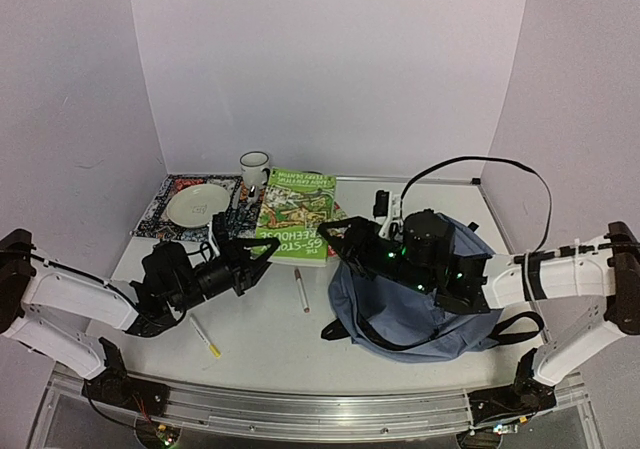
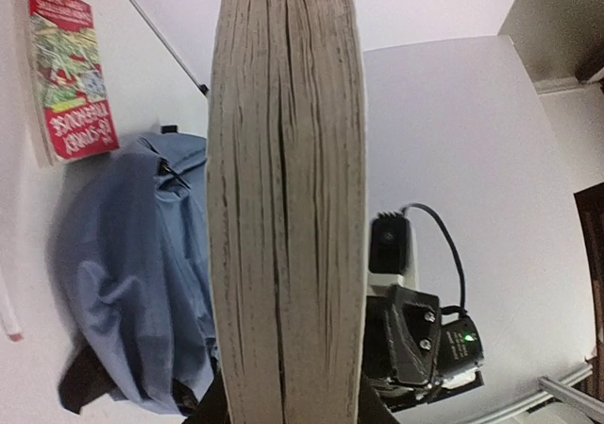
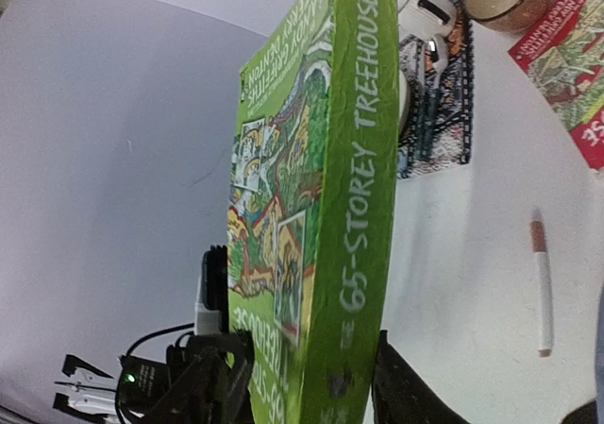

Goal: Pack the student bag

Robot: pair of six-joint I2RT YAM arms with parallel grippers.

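Note:
A green book (image 1: 295, 214) titled 65-Storey Treehouse hangs between my two grippers, left of the student bag (image 1: 420, 304). My left gripper (image 1: 258, 254) is shut on the book's page edge (image 2: 283, 207), its dark fingers pressed to both covers at the bottom of the left wrist view (image 2: 288, 400). My right gripper (image 1: 340, 237) stands round the green spine (image 3: 363, 207) with its jaws a little apart from it (image 3: 311, 386). The grey-blue bag (image 2: 132, 273) lies slumped under my right arm.
A red book (image 2: 71, 75) lies on the table behind the bag. A pen (image 1: 301, 289) and a yellow-tipped marker (image 1: 205, 336) lie in front of the books. A mug (image 1: 254, 169) and a plate (image 1: 198, 204) sit on a patterned mat (image 1: 160, 219) at the back left.

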